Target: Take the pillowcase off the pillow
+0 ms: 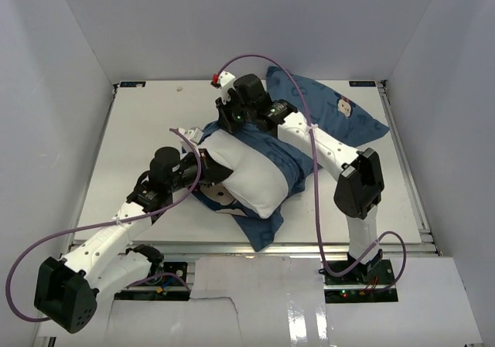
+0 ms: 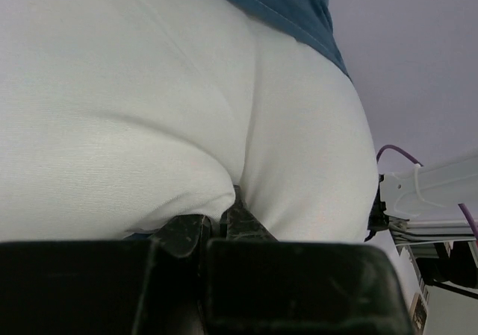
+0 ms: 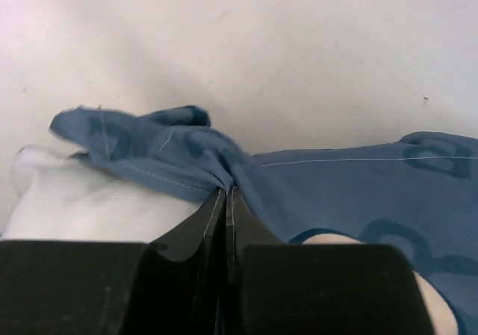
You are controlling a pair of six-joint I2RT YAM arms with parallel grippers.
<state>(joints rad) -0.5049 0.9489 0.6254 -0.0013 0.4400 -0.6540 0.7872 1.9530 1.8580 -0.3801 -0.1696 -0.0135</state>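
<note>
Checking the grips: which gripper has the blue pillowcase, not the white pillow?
The right gripper, shut on bunched pillowcase; the left gripper pinches the white pillow.

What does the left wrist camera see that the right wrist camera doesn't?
Only the left wrist view shows the left gripper pinching the pillow, which bulges across almost the whole picture. Only the right wrist view shows the right gripper shut on a bunched edge of the pillowcase, with the bare table behind. Both show some white pillow and some blue pillowcase.
</note>
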